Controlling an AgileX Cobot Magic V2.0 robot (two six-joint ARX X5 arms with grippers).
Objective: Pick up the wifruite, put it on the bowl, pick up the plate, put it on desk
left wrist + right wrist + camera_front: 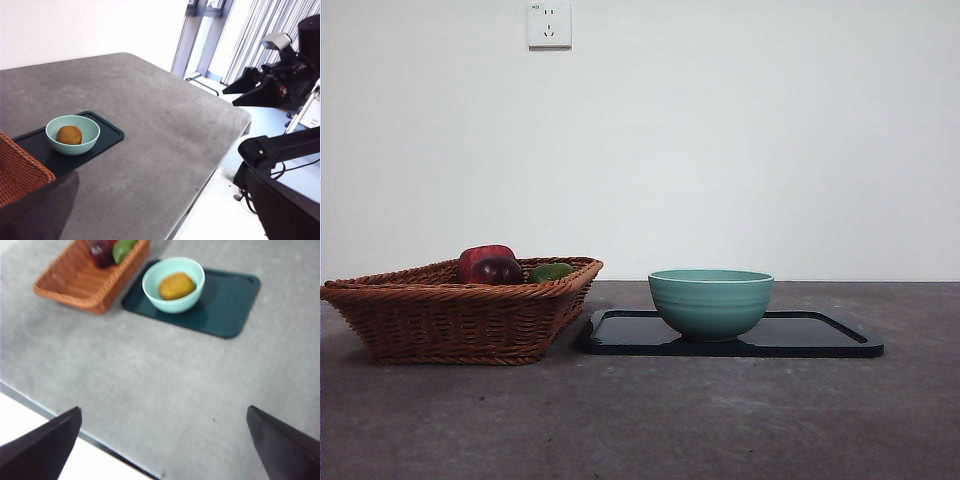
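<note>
Grey tabletop: wifruite already in bowl; right hand gaping, left too; black plate, bowl's 3 o'clock, next.

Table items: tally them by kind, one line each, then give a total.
Fruit: 4, namely the orange-brown fruit in the bowl, a red fruit, a dark red fruit and a green fruit in the basket
Bowl: 1
Tray: 1
Basket: 1
Total: 7

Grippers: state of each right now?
Left end effector: open, holding nothing.
Right end effector: open, holding nothing, above the bare grey tabletop.
</note>
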